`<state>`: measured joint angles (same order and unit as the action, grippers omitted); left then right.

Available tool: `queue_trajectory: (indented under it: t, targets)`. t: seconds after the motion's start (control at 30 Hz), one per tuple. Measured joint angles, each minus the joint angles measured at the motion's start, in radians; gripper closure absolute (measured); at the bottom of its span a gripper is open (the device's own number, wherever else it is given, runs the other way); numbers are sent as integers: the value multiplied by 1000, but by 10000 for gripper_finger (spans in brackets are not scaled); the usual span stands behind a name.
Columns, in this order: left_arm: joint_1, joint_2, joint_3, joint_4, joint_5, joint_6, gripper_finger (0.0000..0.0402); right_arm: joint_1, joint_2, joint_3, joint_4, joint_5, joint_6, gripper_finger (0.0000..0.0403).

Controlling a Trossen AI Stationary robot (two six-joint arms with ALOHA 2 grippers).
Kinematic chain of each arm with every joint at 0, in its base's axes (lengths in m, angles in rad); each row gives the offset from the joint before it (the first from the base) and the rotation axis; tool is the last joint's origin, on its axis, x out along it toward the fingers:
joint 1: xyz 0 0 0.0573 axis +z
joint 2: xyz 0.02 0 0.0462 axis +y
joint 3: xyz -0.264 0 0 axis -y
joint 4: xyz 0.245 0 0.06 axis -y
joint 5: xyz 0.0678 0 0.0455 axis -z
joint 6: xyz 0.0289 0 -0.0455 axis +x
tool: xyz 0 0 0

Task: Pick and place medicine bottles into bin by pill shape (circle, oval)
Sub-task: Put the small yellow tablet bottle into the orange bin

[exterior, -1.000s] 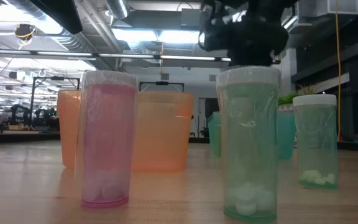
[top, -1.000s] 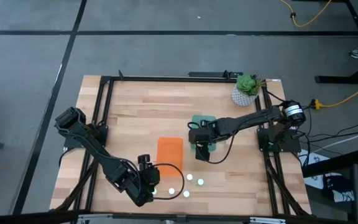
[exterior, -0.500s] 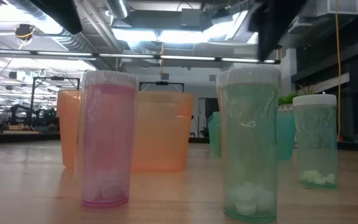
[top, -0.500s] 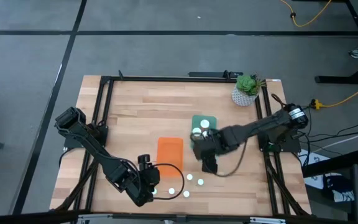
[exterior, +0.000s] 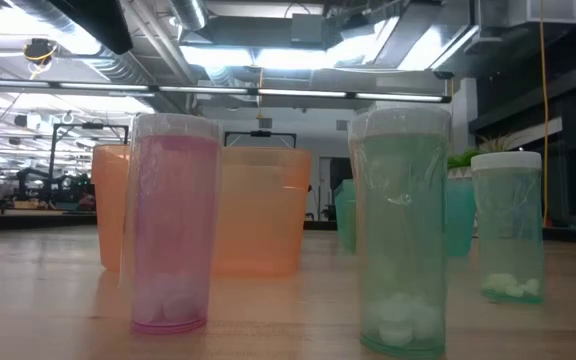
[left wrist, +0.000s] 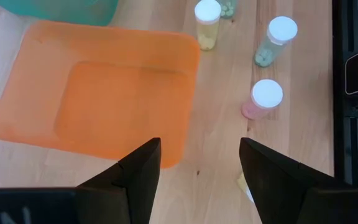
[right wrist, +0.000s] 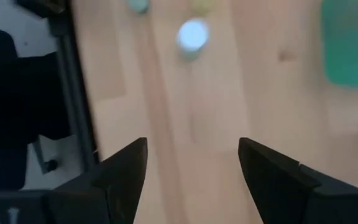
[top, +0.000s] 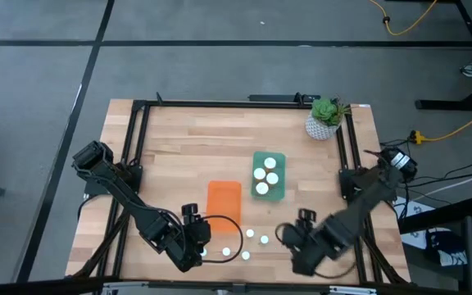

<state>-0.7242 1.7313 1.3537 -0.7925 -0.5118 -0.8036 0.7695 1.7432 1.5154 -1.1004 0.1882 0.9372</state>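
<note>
Several small white-capped medicine bottles [top: 246, 256] stand upright on the table near its near edge. In the low view I see a pink one [exterior: 173, 230] and two green ones [exterior: 400, 235]. Four more bottles [top: 263, 174] stand in the green bin [top: 279, 157]. The orange bin [top: 224, 201] is beside it and holds nothing. My left gripper [top: 201, 236] is open and empty, left of the bottles and near the orange bin [left wrist: 98, 93]. My right gripper [top: 285, 238] is open and empty, just right of the bottles, with one bottle [right wrist: 192, 36] ahead of it.
A white plant pot [top: 321, 127] with a green plant stands at the table's far right corner. A black metal frame [top: 138, 147] runs around the table. Bare wood lies between the bins and the far edge.
My right gripper has gone from above the green bin toward the table's near edge and now sits raised beside the standing bottles. The green bin, covered by the gripper before, now shows four white caps. My left arm has kept still.
</note>
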Motion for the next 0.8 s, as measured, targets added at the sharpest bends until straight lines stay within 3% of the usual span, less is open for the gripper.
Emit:
queue_trajectory:
  t: [0.13,0.33,0.5,0.57,0.8]
  targets:
    - [-2,0,0,0,29,-1,190,97,0,0,1,16,125,148]
    - [-4,0,0,1,121,-15,190,216,0,0,1,150,184,148]
    - [-6,0,0,0,415,-37,190,266,0,0,3,234,184,148]
    - [-14,0,0,0,485,-58,190,272,0,0,3,256,183,148]
    - [-73,1,0,-6,476,-59,190,269,0,0,3,284,182,148]
